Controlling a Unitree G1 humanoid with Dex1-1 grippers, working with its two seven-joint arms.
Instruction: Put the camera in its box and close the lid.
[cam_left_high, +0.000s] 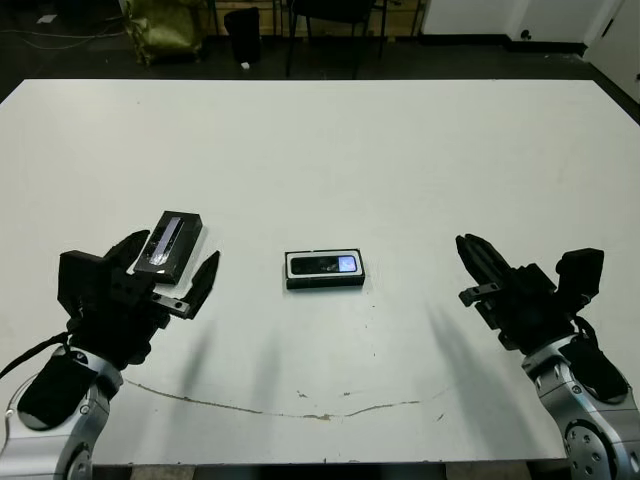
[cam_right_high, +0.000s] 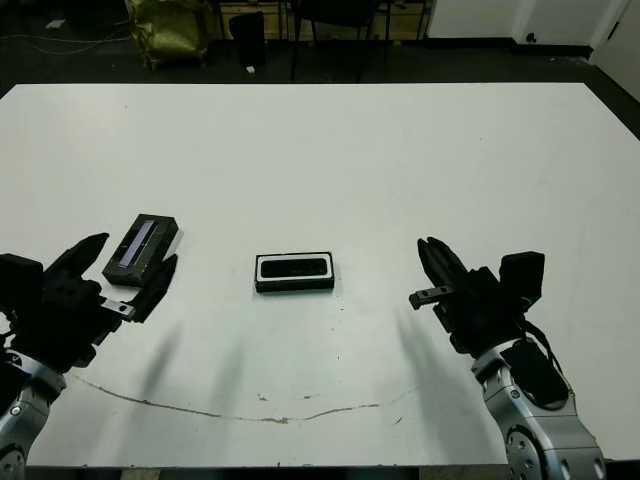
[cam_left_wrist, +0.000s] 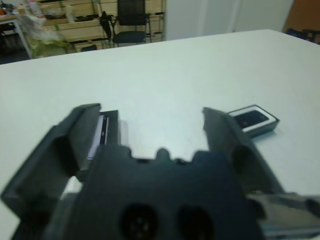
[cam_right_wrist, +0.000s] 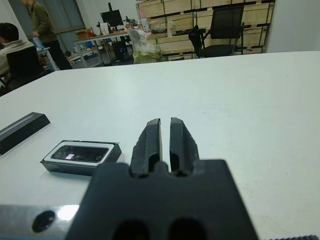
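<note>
Black lid (cam_left_high: 168, 243) on table beyond left end effector (cam_left_high: 168, 270) fingers.

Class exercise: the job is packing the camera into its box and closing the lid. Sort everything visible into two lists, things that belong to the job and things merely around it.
Belongs to the job:
camera, already lying in the box
box
lid, lying apart to the left
left gripper, jaws open
right gripper, jaws shut

Merely around:
white table
office chair
people beyond the table
</note>
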